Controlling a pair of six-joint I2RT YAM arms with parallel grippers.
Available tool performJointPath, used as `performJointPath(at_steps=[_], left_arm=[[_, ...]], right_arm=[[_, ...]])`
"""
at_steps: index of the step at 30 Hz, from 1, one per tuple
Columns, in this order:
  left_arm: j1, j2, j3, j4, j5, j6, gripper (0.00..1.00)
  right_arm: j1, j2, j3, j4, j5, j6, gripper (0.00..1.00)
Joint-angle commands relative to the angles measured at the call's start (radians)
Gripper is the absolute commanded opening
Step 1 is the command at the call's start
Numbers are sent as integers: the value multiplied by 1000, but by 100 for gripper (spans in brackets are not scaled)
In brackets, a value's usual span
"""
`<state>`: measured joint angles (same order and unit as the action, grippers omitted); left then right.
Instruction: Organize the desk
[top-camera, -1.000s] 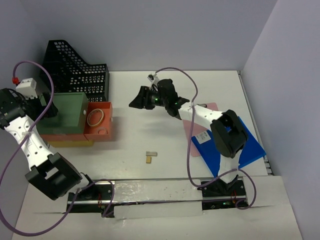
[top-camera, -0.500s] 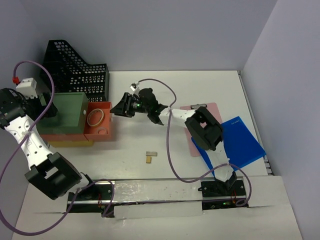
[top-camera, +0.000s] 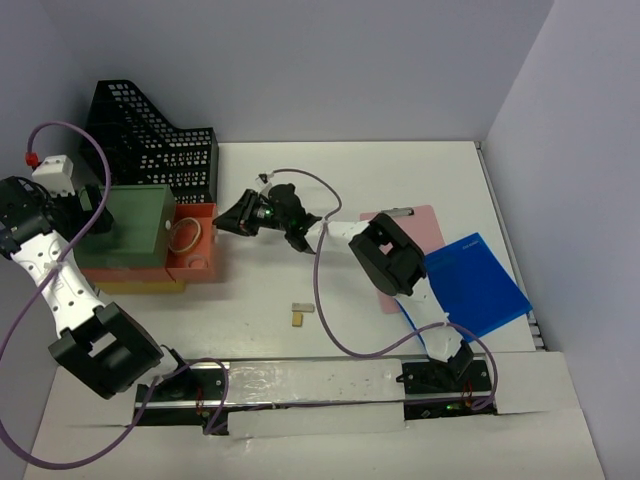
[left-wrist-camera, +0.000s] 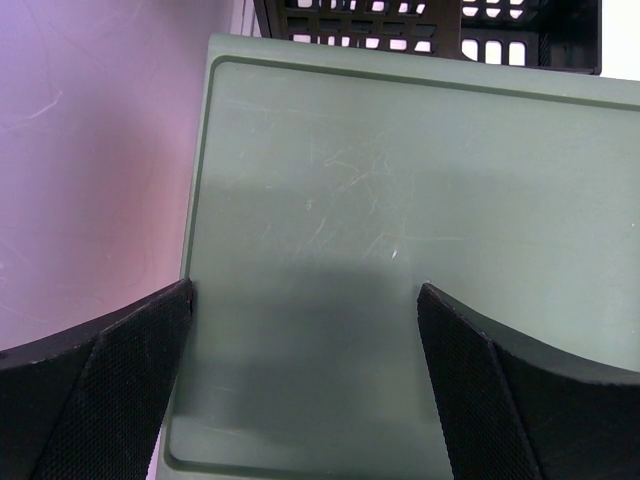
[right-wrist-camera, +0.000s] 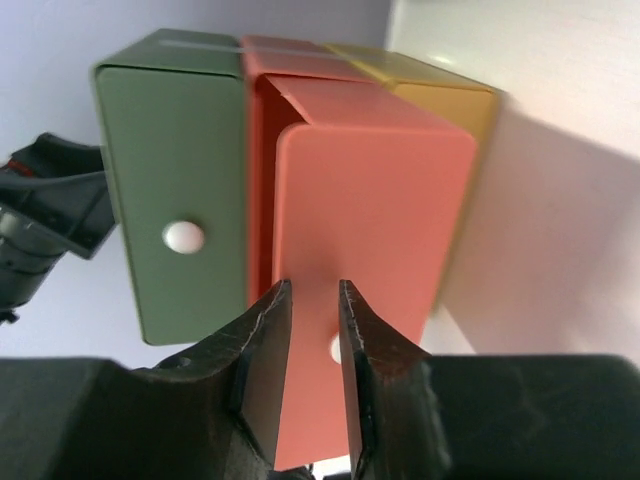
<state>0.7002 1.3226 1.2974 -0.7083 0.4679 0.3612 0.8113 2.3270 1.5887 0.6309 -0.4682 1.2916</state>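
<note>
At far left: left gripper (left-wrist-camera: 305, 300), jaws wide, holding nothing, above green unit top (left-wrist-camera: 400, 180). Black mesh rack (top-camera: 150, 140): 1. Drawers: 3 (green, orange, yellow). Rings: 2, one large and one small, lying in orange drawer (top-camera: 195, 258). Right gripper (right-wrist-camera: 312, 290) now at drawer front, arrived from mid-desk; jaws narrowed about knob (right-wrist-camera: 335, 349), grip unconfirmed. Drawer sits further in, so closing likely underway. White desk (top-camera: 400, 180) beneath all. Tan block (top-camera: 302, 315): 1. Pink clipboard (top-camera: 425, 218): 1. Blue notebook (top-camera: 480, 285): 1.

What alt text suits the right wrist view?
The right gripper, jaws narrowly apart, points at the white knob of an open orange drawer. A green drawer sits on one side, a yellow drawer on the other.
</note>
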Motion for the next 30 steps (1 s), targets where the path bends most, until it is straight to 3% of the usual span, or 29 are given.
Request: performJointPath(at_steps=[1, 15, 20, 30], left_arm=[[2, 39, -54, -37, -23, -4, 99], [3, 58, -114, -22, 35, -23, 99], [2, 61, -123, -18, 39, -38, 99], [2, 51, -142, -12, 42, -50, 98]], right_arm=[[57, 48, 133, 68, -1, 40, 31], [92, 269, 355, 27, 56, 145, 24], [95, 338, 506, -27, 70, 141, 23], [114, 394, 617, -84, 122, 118, 22]])
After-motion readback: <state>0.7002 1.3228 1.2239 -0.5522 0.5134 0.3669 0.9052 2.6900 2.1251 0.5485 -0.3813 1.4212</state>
